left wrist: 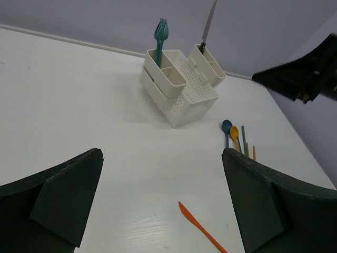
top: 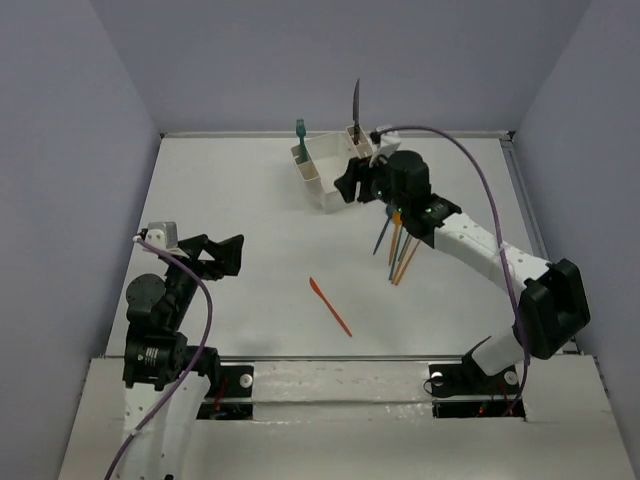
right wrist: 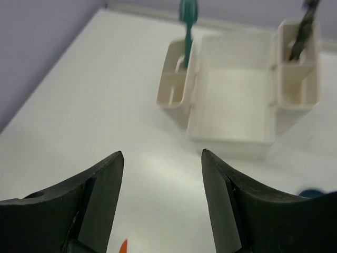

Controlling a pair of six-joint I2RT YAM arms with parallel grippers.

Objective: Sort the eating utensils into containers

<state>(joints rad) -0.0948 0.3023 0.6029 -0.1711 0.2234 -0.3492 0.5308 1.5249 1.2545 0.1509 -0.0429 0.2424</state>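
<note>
Jaws on the right gripper [right wrist: 162, 158] stand well apart with nothing between them. It hangs over the white table [top: 230, 200], pointed at the white plastic caddy [right wrist: 231, 145], which has one large square compartment and narrow slots on either side. From above, that gripper [top: 347, 183] sits close against the caddy's [top: 322, 180] near right side. The wrist view shows a strip of bare table between the fingertips and the caddy wall.

A teal plastic fork [right wrist: 187, 16] stands upright in the narrow slot on the left, tines up. In the opposite slot stands a dark-handled steel knife [right wrist: 303, 31], handle down and blade [top: 356, 100] rising well above the rim.

Under the right arm, just nearer than the caddy, lies a small bunch of utensils, almost parallel and close together. It includes a blue plastic spoon [left wrist: 227, 126], an orange plastic spoon [left wrist: 234, 132] just beside it, then a slim teal handle [left wrist: 244, 138]. I cannot make out its head.

Alone in the middle of the table lies a flat orange plastic knife [top: 330, 306], set diagonally, well apart from both the bunch and the caddy.

Over at the near left, the left gripper [top: 225, 255] is raised above the table with its fingers spread wide and holding nothing, far from every utensil.
</note>
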